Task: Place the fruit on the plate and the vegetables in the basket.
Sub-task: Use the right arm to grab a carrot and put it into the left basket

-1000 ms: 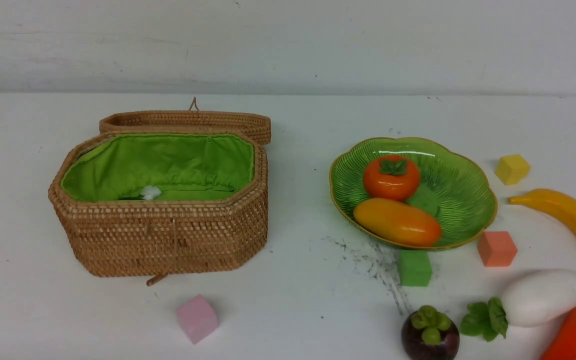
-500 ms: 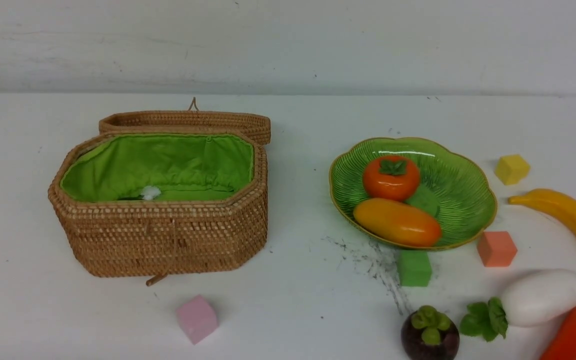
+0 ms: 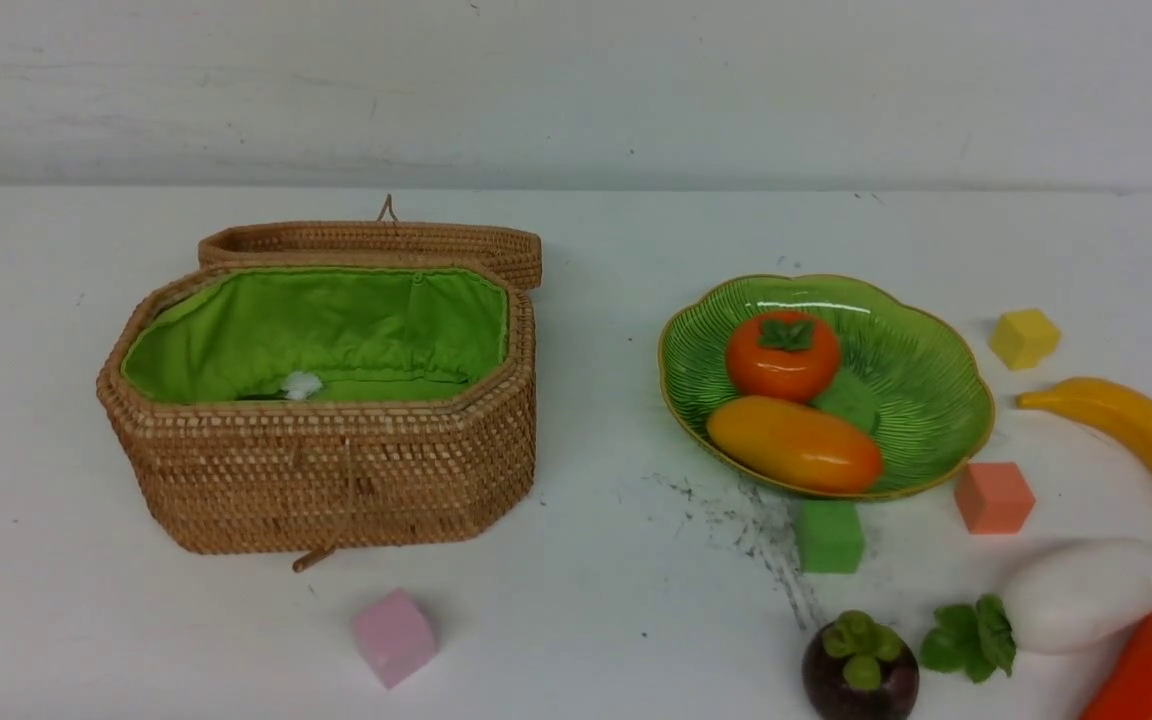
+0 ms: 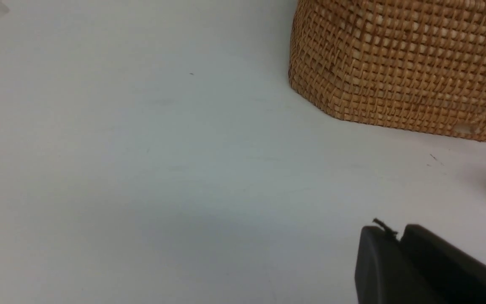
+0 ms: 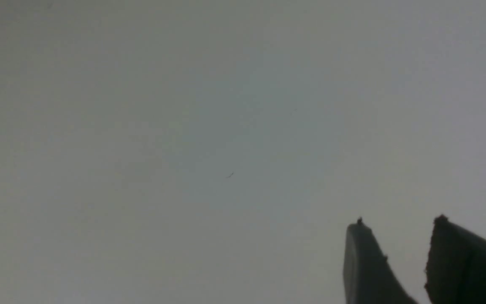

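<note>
Currently neither claw holds anything. Seen from its wrist, the left gripper point(image 4: 397, 230) hangs over the bare table point(image 4: 141, 147) with its fingers pressed together; the basket point(image 4: 403, 63) stands near it, its woven wall well clear of the fingertips. The right gripper point(image 5: 399, 220) keeps a narrow gap between its fingers, with only blank wall in its view. In the front view the plate point(image 3: 926, 390), right of the open basket, carries the persimmon point(image 3: 782, 356) and mango point(image 3: 794, 444). The banana point(image 3: 1136, 435), mangosteen point(image 3: 859, 668), radish point(image 3: 1086, 593) and carrot point(image 3: 1151, 665) lie on the table beside it.
</note>
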Available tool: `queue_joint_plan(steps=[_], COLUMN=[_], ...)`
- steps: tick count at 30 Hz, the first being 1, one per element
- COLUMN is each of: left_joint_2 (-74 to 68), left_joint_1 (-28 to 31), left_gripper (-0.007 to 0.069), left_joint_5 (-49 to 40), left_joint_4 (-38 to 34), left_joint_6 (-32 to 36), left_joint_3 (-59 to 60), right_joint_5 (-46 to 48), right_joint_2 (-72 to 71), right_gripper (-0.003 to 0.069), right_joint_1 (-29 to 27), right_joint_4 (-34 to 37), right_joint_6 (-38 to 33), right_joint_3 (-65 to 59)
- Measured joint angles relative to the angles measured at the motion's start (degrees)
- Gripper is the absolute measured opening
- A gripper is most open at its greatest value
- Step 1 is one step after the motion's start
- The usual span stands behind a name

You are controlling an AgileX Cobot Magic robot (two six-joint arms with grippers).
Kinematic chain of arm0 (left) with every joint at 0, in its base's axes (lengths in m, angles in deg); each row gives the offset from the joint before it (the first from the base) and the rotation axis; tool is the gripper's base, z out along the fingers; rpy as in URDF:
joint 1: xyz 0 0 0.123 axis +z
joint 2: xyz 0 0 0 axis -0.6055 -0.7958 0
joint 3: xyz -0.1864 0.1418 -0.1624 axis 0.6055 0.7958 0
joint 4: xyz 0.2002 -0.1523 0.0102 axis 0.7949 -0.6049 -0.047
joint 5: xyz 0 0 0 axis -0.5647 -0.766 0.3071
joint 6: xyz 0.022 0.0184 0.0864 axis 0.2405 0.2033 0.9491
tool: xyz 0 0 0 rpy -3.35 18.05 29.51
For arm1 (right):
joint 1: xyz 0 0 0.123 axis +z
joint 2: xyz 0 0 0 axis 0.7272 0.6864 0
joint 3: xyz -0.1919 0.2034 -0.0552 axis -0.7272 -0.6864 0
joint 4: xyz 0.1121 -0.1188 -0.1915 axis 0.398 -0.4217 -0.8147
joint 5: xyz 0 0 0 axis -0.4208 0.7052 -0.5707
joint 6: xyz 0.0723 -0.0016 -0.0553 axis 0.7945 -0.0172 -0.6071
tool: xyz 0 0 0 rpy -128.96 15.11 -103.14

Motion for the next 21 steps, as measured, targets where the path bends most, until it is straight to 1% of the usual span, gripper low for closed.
queue_joint_plan(steps=[3, 4, 5, 6, 7, 9, 10, 11, 12, 13, 14, 16, 17, 19, 21], left_joint_2=[0.0, 0.0, 0.0, 0.0, 0.0, 0.0, 0.0, 0.0, 0.0, 0.0, 0.0, 0.0, 0.0, 0.0, 0.0], left_joint_1=[0.0, 0.0, 0.0, 0.0, 0.0, 0.0, 0.0, 0.0, 0.0, 0.0, 0.0, 0.0, 0.0, 0.0, 0.0], left_gripper=[0.0069, 0.007, 0.0071, 0.0073, 0.0073, 0.0075, 0.0076, 0.0078, 0.0078, 0.0078, 0.008, 0.0081, 0.0082, 0.0084, 0.0087], left_joint_5=[0.0, 0.0, 0.0, 0.0, 0.0, 0.0, 0.0, 0.0, 0.0, 0.0, 0.0, 0.0, 0.0, 0.0, 0.0], left_joint_4=[0.0, 0.0, 0.0, 0.0, 0.0, 0.0, 0.0, 0.0, 0.0, 0.0, 0.0, 0.0, 0.0, 0.0, 0.0], left_joint_6=[0.0, 0.0, 0.0, 0.0, 0.0, 0.0, 0.0, 0.0, 0.0, 0.0, 0.0, 0.0, 0.0, 0.0, 0.0], left_joint_3=[0.0, 0.0, 0.0, 0.0, 0.0, 0.0, 0.0, 0.0, 0.0, 0.0, 0.0, 0.0, 0.0, 0.0, 0.0], right_joint_5=[10.04, 11.49, 17.06, 20.66, 21.2, 26.27, 27.15, 30.94, 32.84, 32.84, 36.7, 39.44, 43.04, 47.55, 52.59], right_joint_2=[6.34, 7.28, 11.01, 13.24, 14.08, 18.31, 19.0, 21.6, 23.07, 23.35, 25.69, 27.1, 28.51, 31.14, 34.54], right_gripper=[0.0242, 0.0242, 0.0242, 0.0242, 0.0242, 0.0242, 0.0242, 0.0242, 0.0242, 0.0242, 0.0242, 0.0242, 0.0242, 0.0242, 0.0246], right_joint_1=[0.0, 0.0, 0.0, 0.0, 0.0, 0.0, 0.0, 0.0, 0.0, 0.0, 0.0, 0.0, 0.0, 0.0, 0.0], right_joint_4=[-0.98, -1.33, -3.14, -4.74, -5.45, -9.26, -9.82, -11.29, -11.66, -11.74, -11.37, -10.75, -10.29, -10.23, -10.7], right_joint_6=[-0.13, -0.13, -0.21, -0.27, -0.3, -0.3, -0.3, -0.23, 0.09, 0.09, 0.85, 1.25, 1.74, 3.81, 9.74], right_joint_3=[8.96, 10.16, 14.2, 16.25, 16.51, 17.86, 17.86, 17.91, 17.69, 17.69, 17.19, 16.52, 15.61, 14.59, 14.0])
